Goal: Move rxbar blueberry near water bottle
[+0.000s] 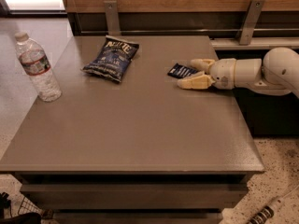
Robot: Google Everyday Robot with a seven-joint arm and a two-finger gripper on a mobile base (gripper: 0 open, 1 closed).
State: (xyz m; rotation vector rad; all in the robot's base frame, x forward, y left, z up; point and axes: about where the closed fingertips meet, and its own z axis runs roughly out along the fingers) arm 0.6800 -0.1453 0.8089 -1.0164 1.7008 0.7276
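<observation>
The rxbar blueberry [181, 71], a small flat dark navy wrapper, lies on the grey table [140, 125] right of centre near the back. My gripper [188, 73] reaches in from the right at table height. It is open, one cream finger behind the bar's right end and one in front of it. The bar's right end sits between the fingers; I cannot tell if they touch it. The water bottle [36, 67], clear with a white cap and red-and-white label, stands upright at the table's far left edge.
A crinkled blue chip bag [112, 58] lies at the back centre-left, between the bar and the bottle. A wooden wall with metal brackets [111, 17] runs behind the table. The table's right edge drops to a speckled floor.
</observation>
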